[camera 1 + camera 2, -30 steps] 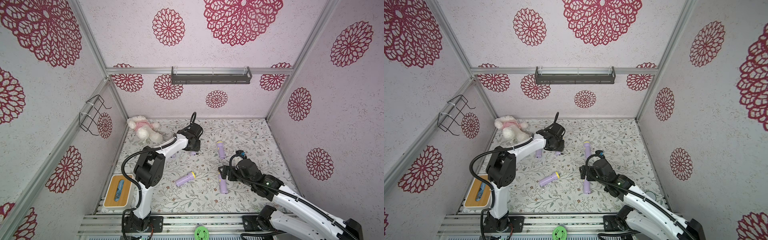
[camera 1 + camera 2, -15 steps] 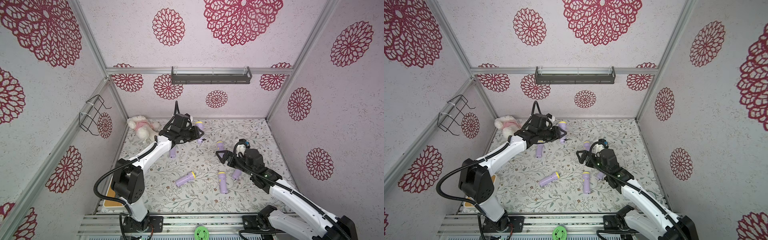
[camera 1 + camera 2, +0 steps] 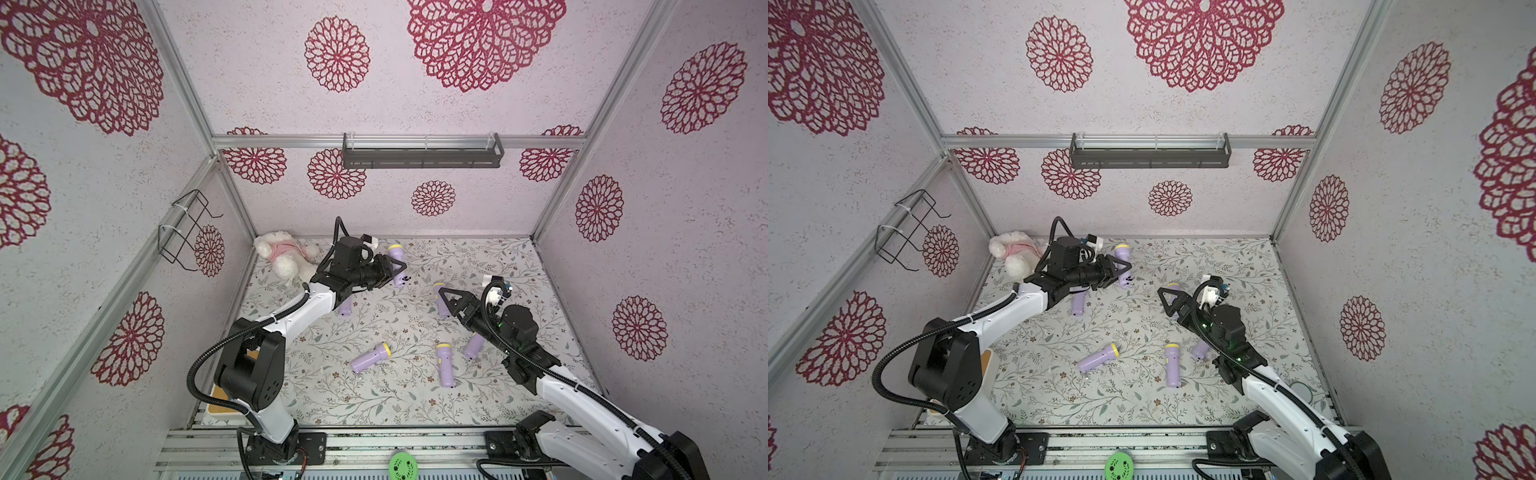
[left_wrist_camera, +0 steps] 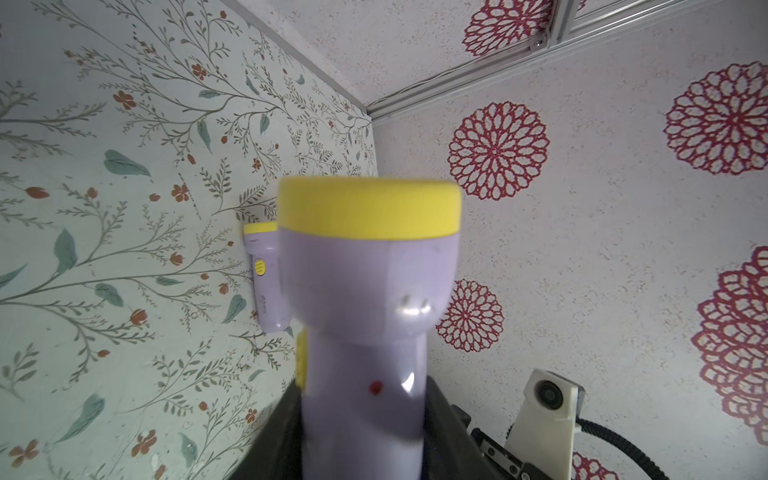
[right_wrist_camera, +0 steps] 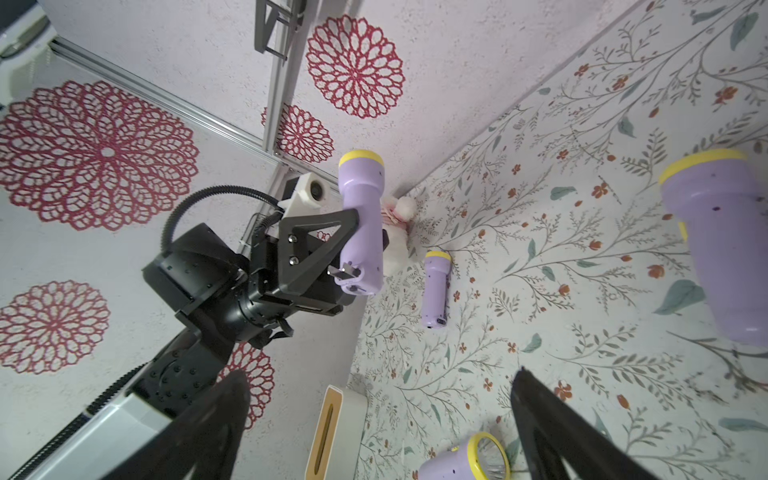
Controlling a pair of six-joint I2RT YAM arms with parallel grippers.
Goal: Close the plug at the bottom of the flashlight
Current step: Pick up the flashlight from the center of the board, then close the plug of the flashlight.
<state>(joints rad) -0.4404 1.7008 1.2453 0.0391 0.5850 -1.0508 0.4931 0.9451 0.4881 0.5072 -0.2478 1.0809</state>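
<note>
My left gripper is shut on a purple flashlight with a yellow head, held off the floor near the back wall. In both top views its head points toward the back wall and its bottom end toward the front. The right wrist view shows this flashlight with a small metal plug sticking out at its bottom end. In the left wrist view the flashlight fills the space between the jaws of the left gripper. My right gripper hangs open to the right of it, apart from it, fingers spread with nothing between.
Several more purple flashlights lie on the floral floor: one in the middle, one beside it, one under the right arm. A white plush toy lies back left. A yellow-topped box stands front left.
The left arm has lifted the flashlight off the floor and holds it up at the back. The right arm has risen from the front flashlight and now faces the held one.
</note>
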